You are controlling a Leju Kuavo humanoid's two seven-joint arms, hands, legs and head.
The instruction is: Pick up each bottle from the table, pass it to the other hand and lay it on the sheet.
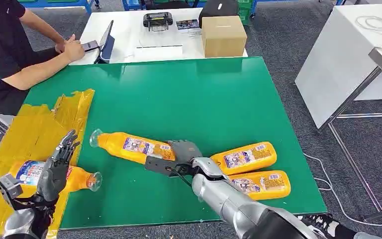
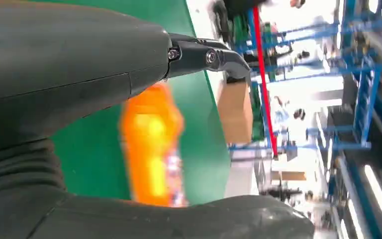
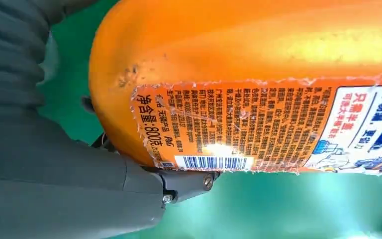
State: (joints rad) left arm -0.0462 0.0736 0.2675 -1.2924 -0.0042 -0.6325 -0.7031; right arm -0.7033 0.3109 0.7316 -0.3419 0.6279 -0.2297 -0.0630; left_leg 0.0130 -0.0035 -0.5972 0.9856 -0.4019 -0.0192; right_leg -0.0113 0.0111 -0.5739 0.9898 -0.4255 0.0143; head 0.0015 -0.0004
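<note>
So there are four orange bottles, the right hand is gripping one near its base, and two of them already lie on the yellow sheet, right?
Not quite: one bottle lies on the yellow sheet, not two. The head view shows it by the left hand. The right hand does grip a bottle near its base, and the two other bottles lie on the green table.

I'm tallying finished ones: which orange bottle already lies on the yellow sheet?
The bottle by the left hand, its body on the yellow sheet; the other three lie on green.
</note>
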